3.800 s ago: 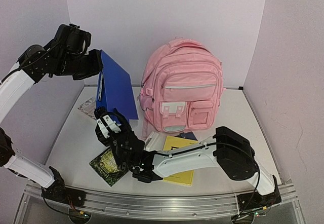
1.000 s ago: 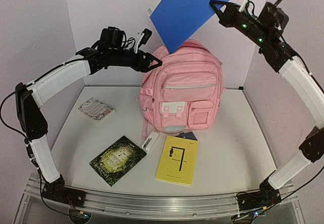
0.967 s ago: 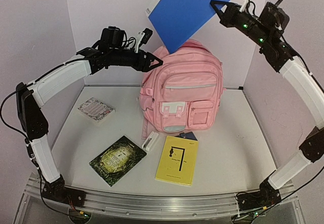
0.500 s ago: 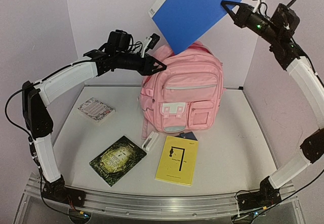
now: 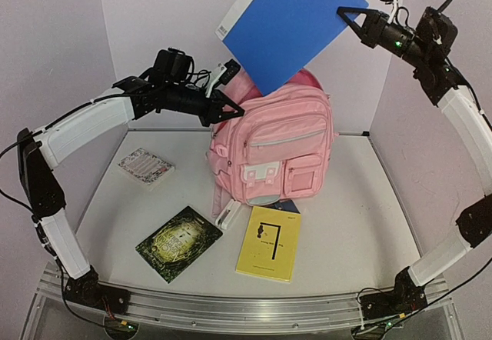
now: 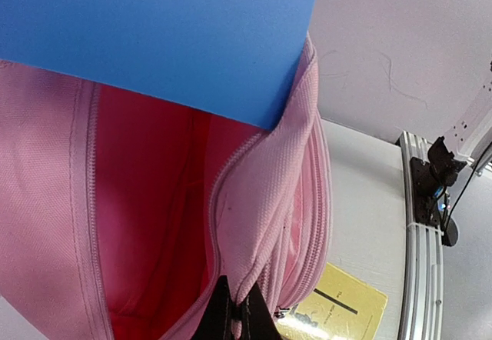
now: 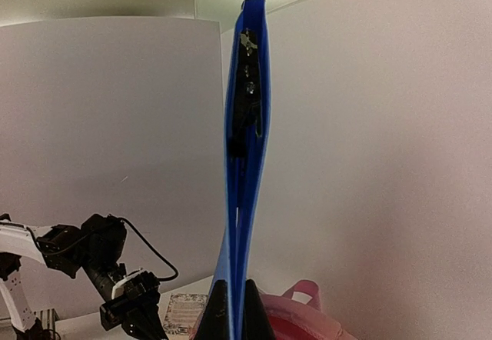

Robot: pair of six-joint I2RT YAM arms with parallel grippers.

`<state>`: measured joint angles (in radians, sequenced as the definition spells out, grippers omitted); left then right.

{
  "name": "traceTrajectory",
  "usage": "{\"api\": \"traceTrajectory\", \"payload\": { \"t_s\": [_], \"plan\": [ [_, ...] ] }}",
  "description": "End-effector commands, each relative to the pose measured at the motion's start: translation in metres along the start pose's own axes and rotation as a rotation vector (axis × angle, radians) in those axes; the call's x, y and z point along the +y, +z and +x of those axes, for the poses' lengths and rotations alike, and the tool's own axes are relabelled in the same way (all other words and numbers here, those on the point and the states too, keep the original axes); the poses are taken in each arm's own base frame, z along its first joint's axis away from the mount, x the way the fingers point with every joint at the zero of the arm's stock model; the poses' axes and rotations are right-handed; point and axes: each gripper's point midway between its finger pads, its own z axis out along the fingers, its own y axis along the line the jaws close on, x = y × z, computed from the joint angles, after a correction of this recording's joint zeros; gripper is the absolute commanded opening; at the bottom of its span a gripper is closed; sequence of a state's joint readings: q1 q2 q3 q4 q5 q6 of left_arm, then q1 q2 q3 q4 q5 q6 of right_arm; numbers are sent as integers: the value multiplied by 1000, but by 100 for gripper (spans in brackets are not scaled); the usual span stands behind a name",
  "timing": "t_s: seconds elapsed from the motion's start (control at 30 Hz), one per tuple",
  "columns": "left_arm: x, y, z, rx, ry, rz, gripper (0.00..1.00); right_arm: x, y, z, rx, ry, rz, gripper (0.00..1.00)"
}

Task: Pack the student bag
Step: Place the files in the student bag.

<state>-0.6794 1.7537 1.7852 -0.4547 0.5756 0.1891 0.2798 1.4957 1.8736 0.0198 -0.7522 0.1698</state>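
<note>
On the table (image 5: 361, 225), nearest the arm bases, a yellow booklet (image 5: 269, 242) and a dark green book (image 5: 178, 242) are lying flat. Behind them the student bag (image 5: 273, 151) is standing toward the back wall, its main compartment gaping open. The left gripper (image 5: 235, 112) is pinching the rim of that opening, jaws closed tight on the pink fabric. Above, the right gripper (image 5: 344, 11) is clamping a blue folder (image 5: 288, 25) by its edge, the folder's lowest corner hanging at the open mouth.

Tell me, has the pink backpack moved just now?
Yes. The student bag has tilted, its rim tugged leftward by the left end effector, against the still yellow book.
</note>
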Motion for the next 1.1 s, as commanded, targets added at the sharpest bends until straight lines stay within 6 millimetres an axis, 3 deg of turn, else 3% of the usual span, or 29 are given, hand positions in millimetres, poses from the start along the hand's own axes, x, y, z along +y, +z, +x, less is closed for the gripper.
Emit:
{"api": "traceTrajectory", "payload": {
  "t_s": [0.0, 0.33, 0.77, 1.07],
  "plan": [
    [-20, -33, 9, 80, 51, 12, 0, 24, -19, -48, -104, -124, -26, 0],
    [-34, -59, 21, 131, 91, 32, 0, 30, -16, -54, -129, -142, -67, 0],
    [-40, -61, 24, 148, 53, 64, 0, 24, 4, -62, -202, -180, -134, 0],
    [-33, -69, 15, 111, 42, 27, 0, 24, 9, -40, -162, -186, -182, 0]
  ]
}}
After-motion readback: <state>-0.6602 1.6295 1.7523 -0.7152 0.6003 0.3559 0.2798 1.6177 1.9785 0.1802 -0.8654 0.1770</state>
